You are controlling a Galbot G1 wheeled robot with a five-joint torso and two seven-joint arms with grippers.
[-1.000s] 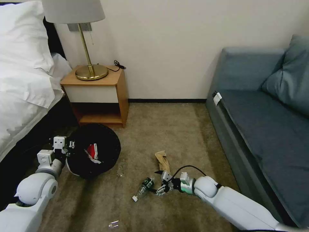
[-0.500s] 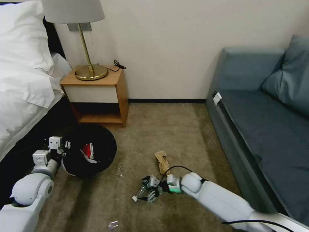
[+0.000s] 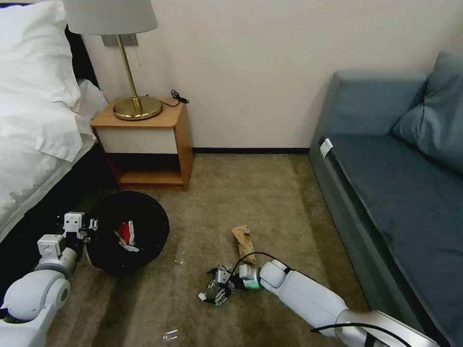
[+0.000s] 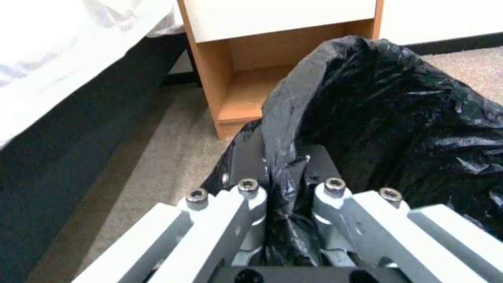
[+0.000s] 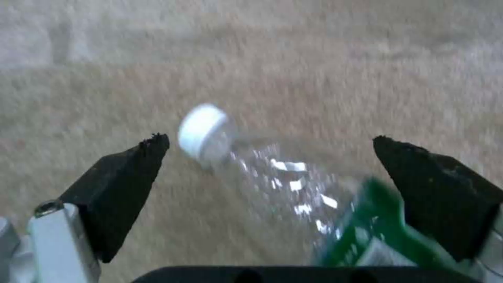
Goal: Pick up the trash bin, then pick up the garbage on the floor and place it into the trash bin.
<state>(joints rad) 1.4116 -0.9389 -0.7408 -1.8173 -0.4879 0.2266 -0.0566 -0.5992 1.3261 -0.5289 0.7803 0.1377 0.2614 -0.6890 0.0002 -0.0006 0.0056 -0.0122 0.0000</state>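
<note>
On the carpet near the bed, at the left, the left gripper (image 4: 285,173) is clamped on the black-bagged rim of the trash bin (image 3: 128,232); a red-and-white wrapper (image 3: 125,235) lies inside the bin. Nearer and to the right, the right gripper (image 5: 270,157) is low over the clear bottle (image 5: 272,173), its black fingers (image 5: 125,184) spread wide on either side with gaps to the plastic. The bottle lies on its side, white cap (image 5: 203,131) pointing away from the wrist; its green label (image 5: 385,232) carries no print that can be read. The crumpled brown paper (image 3: 243,240) lies just beyond, farther from the robot.
</note>
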